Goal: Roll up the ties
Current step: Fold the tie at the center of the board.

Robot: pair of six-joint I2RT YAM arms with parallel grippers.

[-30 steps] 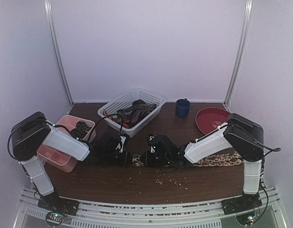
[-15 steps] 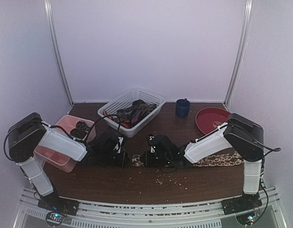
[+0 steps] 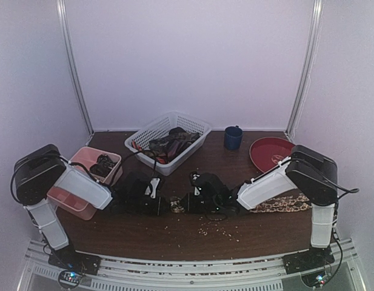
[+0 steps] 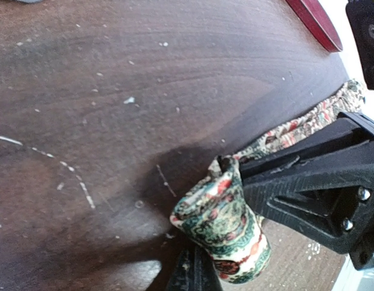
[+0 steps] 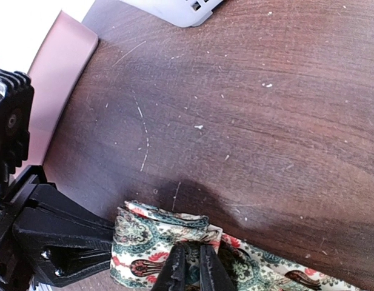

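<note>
Left jaws pinched on the rolled end of the tie (image 4: pixel 223 239), right jaws nearly shut on its flat length lying on the counter (image 3: pixel 193 236); I'd wind tight, edges square, feeding slack slowly.

Overhead camera looks down; wrist cameras (close, opposed) share the tie (image 4: pixel 223 224).

Brown wooden table (image 3: pixel 193 236). White lattice basket (image 3: pixel 151 128) at 11 o'clock, near back edge. Blue mug (image 3: pixel 233 138) at 1 o'clock; red plate (image 3: pixel 268 153) at 2, near mug. Pink compartment tray (image 3: pixel 68 203) at 9. Pale crumbs (image 3: pixel 214 229) scattered at 6.
</note>
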